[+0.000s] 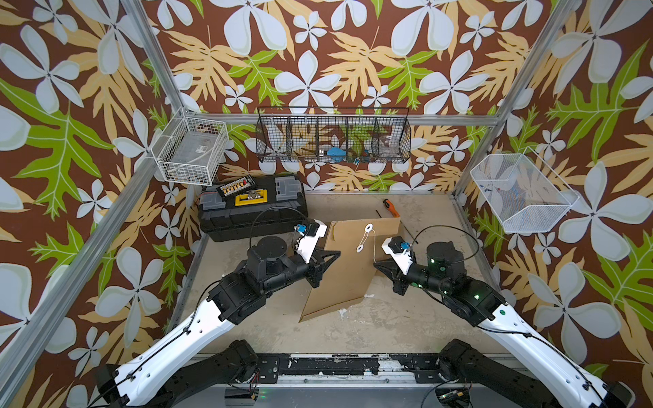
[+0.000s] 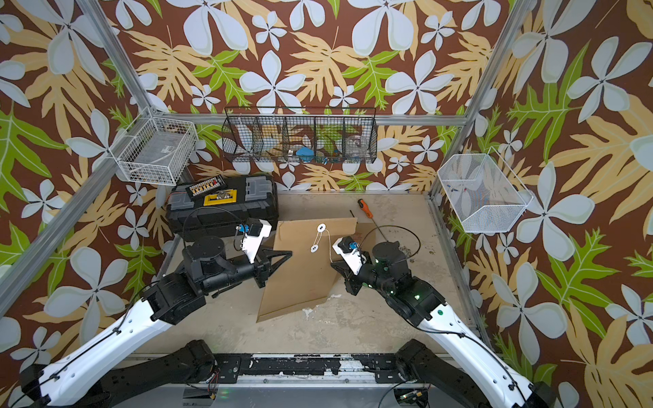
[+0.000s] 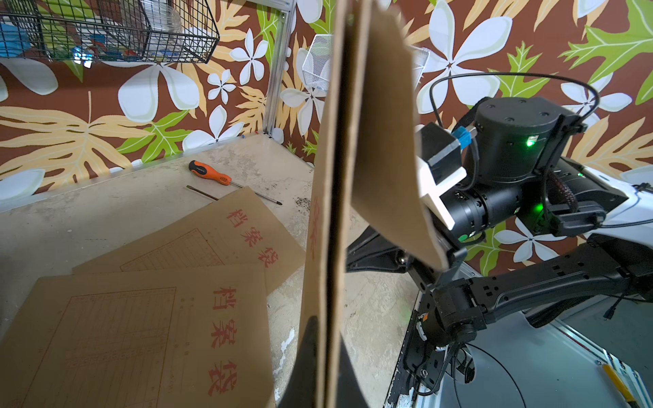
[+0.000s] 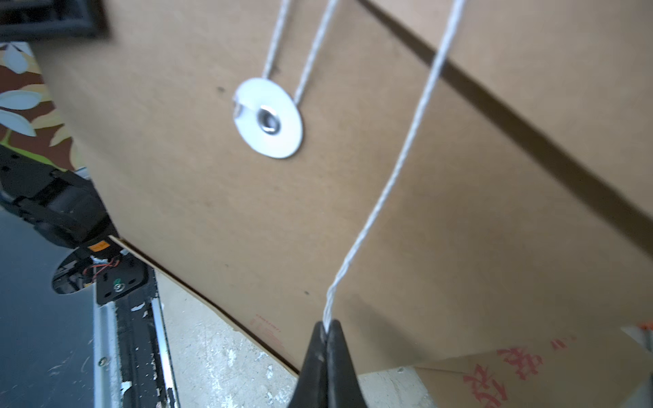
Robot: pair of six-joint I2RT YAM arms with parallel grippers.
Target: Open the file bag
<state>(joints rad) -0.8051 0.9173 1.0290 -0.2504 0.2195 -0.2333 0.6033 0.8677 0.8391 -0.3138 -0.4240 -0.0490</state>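
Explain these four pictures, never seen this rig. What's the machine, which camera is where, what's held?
Two robot arms on a bench, each ending in a two-fingered tool. Both top views look down on the whole cell from one stereo camera; the other two come from cameras on the arms' wrists. The left tool is shut on the edge of a brown file bag, held tilted over the table. The right tool is shut on the bag's white string. More file bags lie flat beneath; an orange-handled screwdriver and a black toolbox sit at the back.
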